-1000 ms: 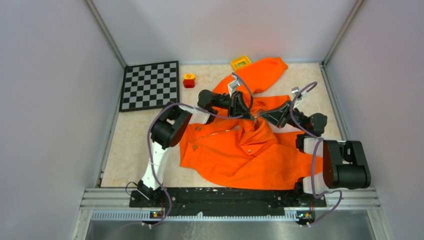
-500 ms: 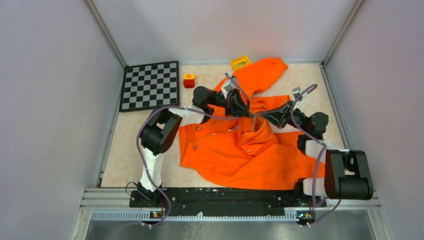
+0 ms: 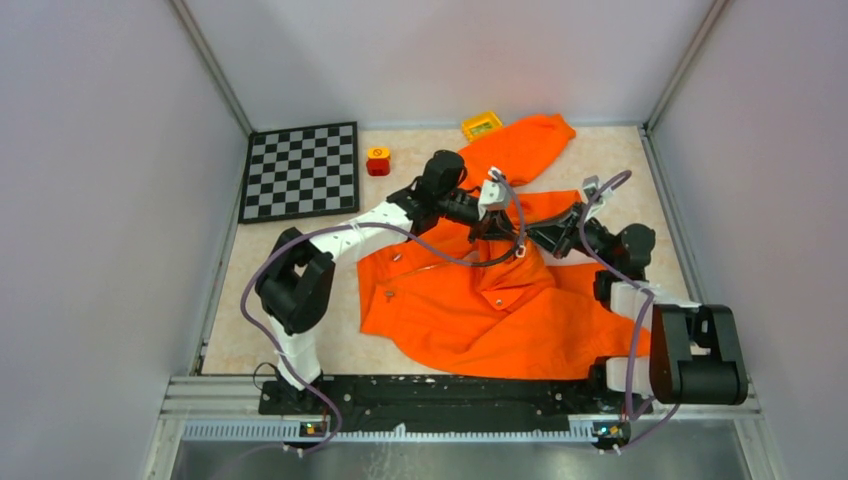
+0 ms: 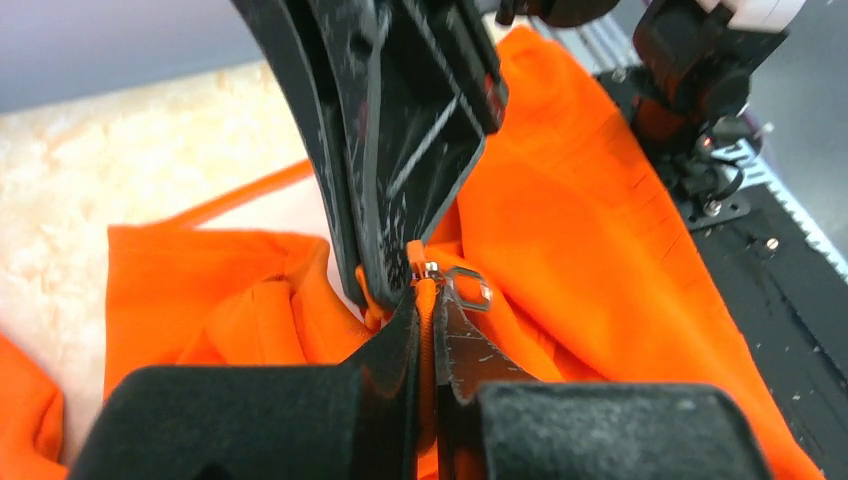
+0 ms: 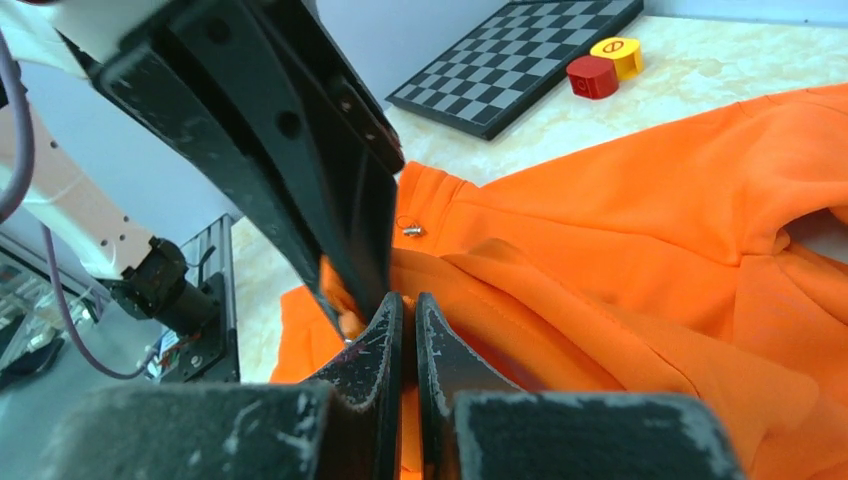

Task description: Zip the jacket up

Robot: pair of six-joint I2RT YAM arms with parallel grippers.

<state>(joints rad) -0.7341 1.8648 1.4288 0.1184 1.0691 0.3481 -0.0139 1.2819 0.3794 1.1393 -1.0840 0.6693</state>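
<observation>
The orange jacket (image 3: 500,300) lies crumpled on the table's middle, one sleeve reaching to the back. My left gripper (image 3: 497,222) and right gripper (image 3: 533,232) meet tip to tip at its upper front. In the left wrist view the left gripper (image 4: 428,310) is shut on a thin orange edge of the jacket (image 4: 600,230), just below the silver zipper pull (image 4: 468,287). In the right wrist view the right gripper (image 5: 405,305) is shut on a fold of the jacket (image 5: 650,230). A small silver snap (image 5: 410,230) shows nearby.
A checkerboard (image 3: 302,170) lies at the back left, with a red and yellow block (image 3: 378,160) beside it. A yellow box (image 3: 481,125) sits at the back wall by the sleeve. Grey walls close in on three sides.
My left wrist has turned a good way. The left gripper shifted slightly right. The right gripper has hardly moved.
</observation>
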